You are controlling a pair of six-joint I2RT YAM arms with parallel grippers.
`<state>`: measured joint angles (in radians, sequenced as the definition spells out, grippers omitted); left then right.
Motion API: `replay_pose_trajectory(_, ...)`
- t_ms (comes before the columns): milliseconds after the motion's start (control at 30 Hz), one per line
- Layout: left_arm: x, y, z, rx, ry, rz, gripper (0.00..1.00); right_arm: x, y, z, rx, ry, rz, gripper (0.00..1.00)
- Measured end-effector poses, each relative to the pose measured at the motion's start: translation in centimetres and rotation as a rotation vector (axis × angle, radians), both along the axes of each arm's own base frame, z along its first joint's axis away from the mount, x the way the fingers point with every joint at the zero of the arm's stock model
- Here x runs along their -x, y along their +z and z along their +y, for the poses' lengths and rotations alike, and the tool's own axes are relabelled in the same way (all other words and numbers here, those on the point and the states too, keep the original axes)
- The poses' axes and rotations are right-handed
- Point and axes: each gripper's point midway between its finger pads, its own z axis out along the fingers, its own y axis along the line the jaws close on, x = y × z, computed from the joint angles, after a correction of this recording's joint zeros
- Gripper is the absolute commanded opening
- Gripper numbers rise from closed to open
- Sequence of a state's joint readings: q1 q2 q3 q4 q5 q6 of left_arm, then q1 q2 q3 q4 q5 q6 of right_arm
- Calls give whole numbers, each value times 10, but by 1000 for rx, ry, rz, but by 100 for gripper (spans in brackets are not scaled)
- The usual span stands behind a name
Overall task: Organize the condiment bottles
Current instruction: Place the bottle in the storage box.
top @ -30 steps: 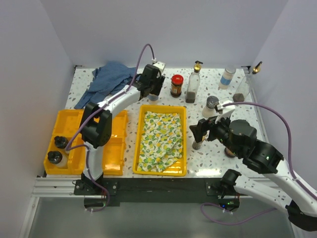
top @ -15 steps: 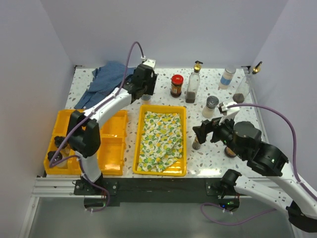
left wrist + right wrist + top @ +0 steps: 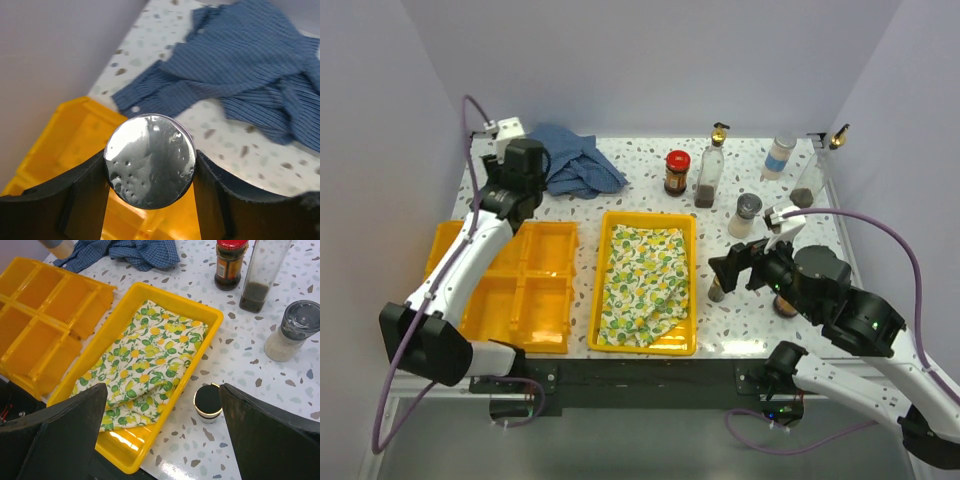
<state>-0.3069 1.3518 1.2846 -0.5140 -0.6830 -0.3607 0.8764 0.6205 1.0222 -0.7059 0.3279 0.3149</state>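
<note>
Top cam high behind arm bases, looks down on whole table [image 3: 650, 175], left wrist cam v close over grey-capped shaker [image 3: 150, 160], facing far-left corner w/ blue cloth [image 3: 250, 65] and divided tray [image 3: 55, 145], right wrist cam higher, facing far-left over lemon-cloth tray [image 3: 127, 452], all 3 share cloth + divided tray

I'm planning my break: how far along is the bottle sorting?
Done: nothing visible; the divided yellow tray shows only empty compartments, though the left arm hides some. In hand: the left tool grips a silver-capped shaker near that tray. Left, among others: red-lidded jar, gold-pourer bottle, grey-capped shaker, white bottle and a black-capped jar by the open right tool.
</note>
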Motion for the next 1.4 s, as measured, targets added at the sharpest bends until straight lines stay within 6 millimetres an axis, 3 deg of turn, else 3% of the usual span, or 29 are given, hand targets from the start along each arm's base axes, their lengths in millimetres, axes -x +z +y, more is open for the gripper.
replay_pose_trajectory(33,10,-4,26,-10,73,7,0,1,0,1,-1,5,1,99)
replay_pose_trajectory(133,32,-3,70,-33,212,6,0,1,0,1,-4,8,4,99)
replay_pose_trajectory(300,55,10,132,-29,405,-55,0,2,-1,2,-6,12,9,99)
replay_pose_trajectory(500,74,-7,194,26,598,-55,0,5,-3,3,-4,26,22,99)
replay_pose_trajectory(700,63,-35,199,60,620,3,0,6,-4,2,0,25,33,98)
replay_pose_trajectory(967,48,-49,196,91,589,-13,0,7,-3,2,-6,26,37,98)
replay_pose_trajectory(1400,34,-110,208,112,614,113,0,9,-3,-3,-6,19,31,99)
